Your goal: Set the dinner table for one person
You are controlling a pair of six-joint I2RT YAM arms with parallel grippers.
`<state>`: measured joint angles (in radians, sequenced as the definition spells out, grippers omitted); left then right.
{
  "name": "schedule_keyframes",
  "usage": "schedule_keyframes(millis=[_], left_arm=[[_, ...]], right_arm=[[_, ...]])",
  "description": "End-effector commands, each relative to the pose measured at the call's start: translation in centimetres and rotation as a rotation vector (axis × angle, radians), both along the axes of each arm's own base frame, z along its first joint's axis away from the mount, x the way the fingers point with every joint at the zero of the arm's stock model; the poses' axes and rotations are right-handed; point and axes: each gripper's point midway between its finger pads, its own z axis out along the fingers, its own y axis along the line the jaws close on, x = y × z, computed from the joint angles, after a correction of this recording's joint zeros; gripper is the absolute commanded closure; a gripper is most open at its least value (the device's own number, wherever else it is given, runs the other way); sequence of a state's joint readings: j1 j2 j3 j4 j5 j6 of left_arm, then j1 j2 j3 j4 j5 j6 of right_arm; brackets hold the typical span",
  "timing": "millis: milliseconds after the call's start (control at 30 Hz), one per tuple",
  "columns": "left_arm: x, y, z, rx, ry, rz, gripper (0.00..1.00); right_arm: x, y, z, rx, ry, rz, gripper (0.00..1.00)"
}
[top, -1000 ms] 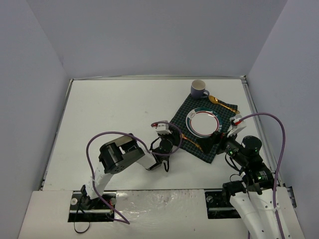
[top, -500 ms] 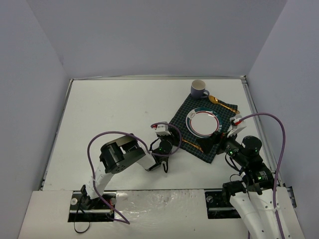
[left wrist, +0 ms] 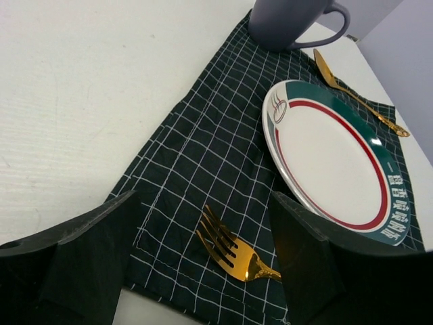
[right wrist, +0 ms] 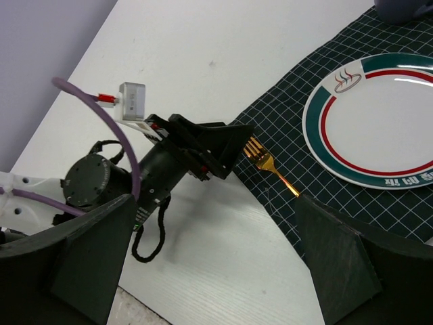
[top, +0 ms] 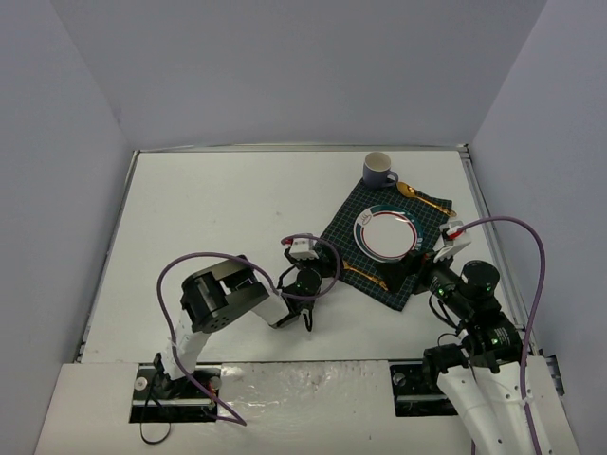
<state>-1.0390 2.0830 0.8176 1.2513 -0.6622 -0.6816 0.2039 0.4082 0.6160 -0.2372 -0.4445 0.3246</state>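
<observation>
On the white dinner table point(top: 218, 218) lies a dark green checked cloth point(top: 343, 224) bearing a red and green rimmed plate point(top: 386, 235). A grey mug point(top: 379, 170) and a gold spoon point(top: 424, 197) sit at the cloth's far end. A gold fork point(left wrist: 233, 254) rests flat on the cloth's near left corner, left of the plate point(left wrist: 331, 162). My left gripper point(left wrist: 203, 220) is open, its fingers astride the fork's tines without touching them. My right gripper point(right wrist: 216, 230) hovers open and empty above the table, near the cloth's near edge, looking down on the fork point(right wrist: 270, 162).
Grey walls enclose the table on three sides. The left arm's purple cable point(top: 204, 258) loops over the tabletop near its base. The right arm point(top: 469, 303) stands by the table's right edge. The cloth point(left wrist: 203, 135) ends just under the left fingers.
The left jaws have spread from nearly shut to wide, letting go of the fork, which now lies on the cloth. The left gripper has drawn back slightly leftward. The right arm is still.
</observation>
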Motion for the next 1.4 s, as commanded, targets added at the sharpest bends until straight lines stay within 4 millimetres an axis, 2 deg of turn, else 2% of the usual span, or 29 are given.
schedule_keyframes(millis=[0,100,333,400,533,667,733,833,867,967,1100,1267,1367], left_arm=[[0.2,1.0,9.1,-0.108,-0.102,0.026,0.25],[-0.4,1.7,10.4,-0.02,-0.079,0.007,0.19],[-2.0,5.7,15.9,0.204,-0.018,-0.003,0.06],[-2.6,7.2,15.8,0.29,0.028,-0.006,0.05],[-3.2,10.1,17.4,0.348,0.079,0.0,0.05],[-4.0,14.5,18.7,0.404,0.142,0.019,0.04],[-4.4,16.5,19.9,0.398,0.148,0.024,0.03],[-4.7,19.7,19.7,0.417,0.204,0.042,0.03],[-5.1,21.4,20.0,0.416,0.22,0.05,0.03],[-6.2,24.6,20.8,0.437,0.231,0.072,0.03],[-7.7,28.0,22.3,0.475,0.234,0.111,0.03],[-10.0,32.3,24.1,0.537,0.176,0.209,0.03],[-11.1,34.1,23.9,0.568,0.158,0.257,0.03]], right_arm=[[0.6,-0.5,3.7,0.021,-0.104,-0.045,0.0],[0.7,-1.1,4.1,0.013,-0.117,-0.081,0.0],[1.0,-4.2,6.3,-0.049,-0.181,-0.24,0.0],[1.2,-5.2,6.6,-0.077,-0.192,-0.29,0.0],[1.4,-5.8,6.8,-0.086,-0.183,-0.321,0.0],[1.9,-5.9,6.6,-0.078,-0.152,-0.343,0.0],[2.1,-6.6,6.7,-0.058,-0.137,-0.397,0.0],[2.4,-7.7,7.1,-0.047,-0.138,-0.473,0.0],[2.3,-8.5,7.7,-0.047,-0.153,-0.518,0.0],[1.7,-10.0,9.3,-0.03,-0.199,-0.592,0.0],[0.0,-10.8,11.6,-0.107,-0.311,-0.583,0.0],[-2.0,-13.3,13.7,-0.107,-0.392,-0.696,0.0],[-3.6,-14.7,14.9,-0.15,-0.448,-0.743,0.0]])
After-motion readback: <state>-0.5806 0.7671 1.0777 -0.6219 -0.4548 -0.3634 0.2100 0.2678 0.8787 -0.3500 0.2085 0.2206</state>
